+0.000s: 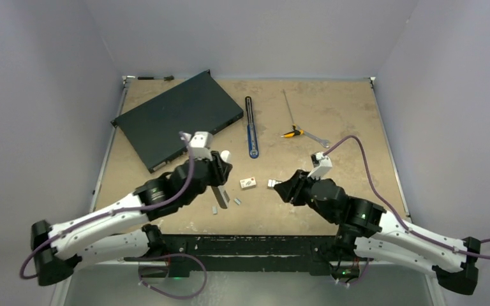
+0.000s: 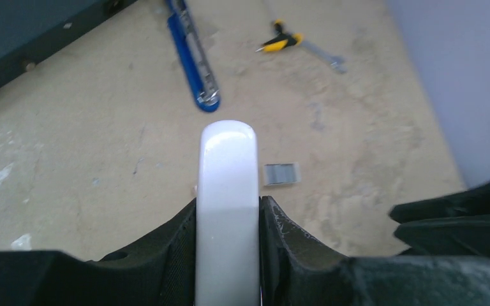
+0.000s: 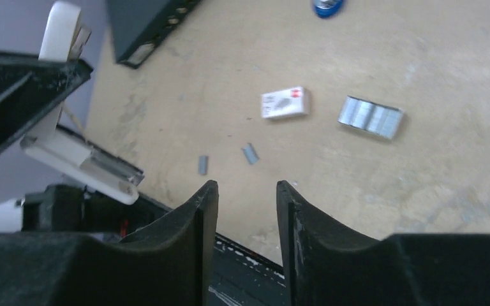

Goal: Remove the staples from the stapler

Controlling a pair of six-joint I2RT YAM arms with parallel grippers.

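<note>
My left gripper (image 1: 219,167) is shut on a white stapler (image 2: 228,172), which fills the gap between its jaws. The stapler hangs open above the table, its metal magazine (image 1: 221,196) pointing down; in the right wrist view the stapler (image 3: 80,162) shows at the left. Loose staples lie on the table: two short strips (image 3: 202,165) (image 3: 249,153) and a thicker block (image 3: 371,117), the block also seen as staples (image 2: 281,173). My right gripper (image 1: 282,189) hovers right of them, open and empty (image 3: 247,191).
A small white box with a red label (image 3: 285,102) lies between the staples. A black flat case (image 1: 178,118) sits at the back left, a long blue and black tool (image 1: 251,127) in the middle, a yellow-handled tool and wrench (image 1: 296,132) behind. The table's front edge (image 1: 255,237) is close.
</note>
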